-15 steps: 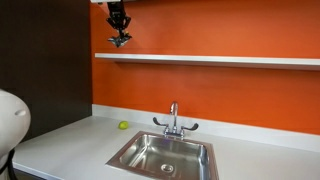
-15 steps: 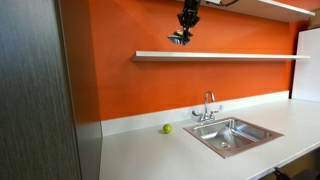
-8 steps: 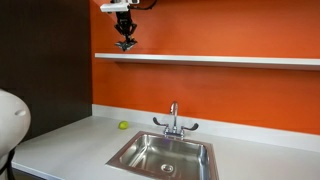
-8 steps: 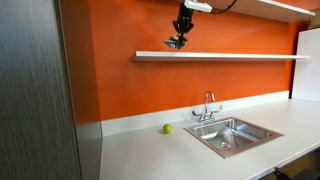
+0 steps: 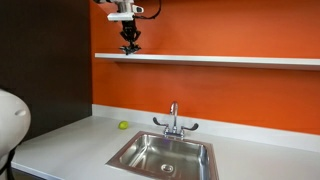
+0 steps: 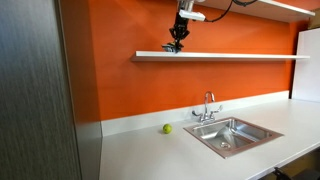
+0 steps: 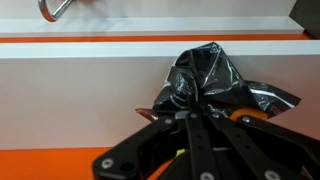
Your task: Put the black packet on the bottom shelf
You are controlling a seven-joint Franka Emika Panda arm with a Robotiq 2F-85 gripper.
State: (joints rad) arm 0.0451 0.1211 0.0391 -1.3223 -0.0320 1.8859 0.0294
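My gripper (image 5: 130,46) hangs just above the left end of the white wall shelf (image 5: 220,60); it also shows in the other exterior view (image 6: 176,45) over the same shelf (image 6: 230,56). It is shut on a crumpled black packet (image 7: 205,78), which fills the middle of the wrist view. In the wrist view the packet sits over the white shelf board (image 7: 80,85), and the black fingers (image 7: 190,135) pinch its near edge. In both exterior views the packet is a small dark shape at the fingertips, touching or nearly touching the shelf top.
Below the shelf are a steel sink (image 5: 165,155) with a tap (image 5: 174,118) in a white counter (image 6: 150,155). A green ball (image 5: 123,125) lies on the counter by the orange wall. A dark cabinet (image 6: 35,90) stands beside it.
My gripper has moved in toward the wall above the shelf and lowered, carrying the packet closer to the shelf top.
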